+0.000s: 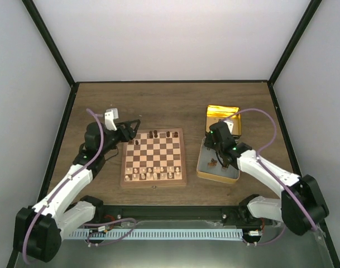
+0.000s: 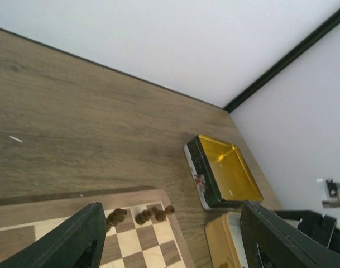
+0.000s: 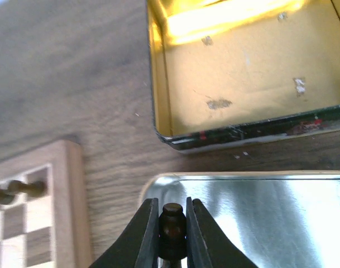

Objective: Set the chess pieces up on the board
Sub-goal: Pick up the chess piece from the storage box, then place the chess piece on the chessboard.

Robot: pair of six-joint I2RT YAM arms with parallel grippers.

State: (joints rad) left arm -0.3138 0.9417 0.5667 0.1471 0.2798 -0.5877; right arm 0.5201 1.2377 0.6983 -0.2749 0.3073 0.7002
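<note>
Pale cream chessmen (image 1: 150, 173) fill the near rows of the square wooden chessboard with light and dark checks (image 1: 153, 182), which lies mid-table. Toward the brown wooden table's (image 1: 175, 103) right edge, a shallow gold-rimmed tray with a silvery floor (image 1: 228, 174) holds a few tiny dark brown wooden chess pieces (image 1: 213, 163). Over the tray's far-left corner, the right gripper (image 3: 172, 215) is clamped on one dark chessman (image 3: 172, 220). More dark pieces stand on the board's far row. At the board's far-left corner the left gripper (image 2: 171, 212) hangs with jaws spread wide, holding nothing. Just beyond the tray lies an open gold rectangular metal tin (image 1: 223, 120).
</note>
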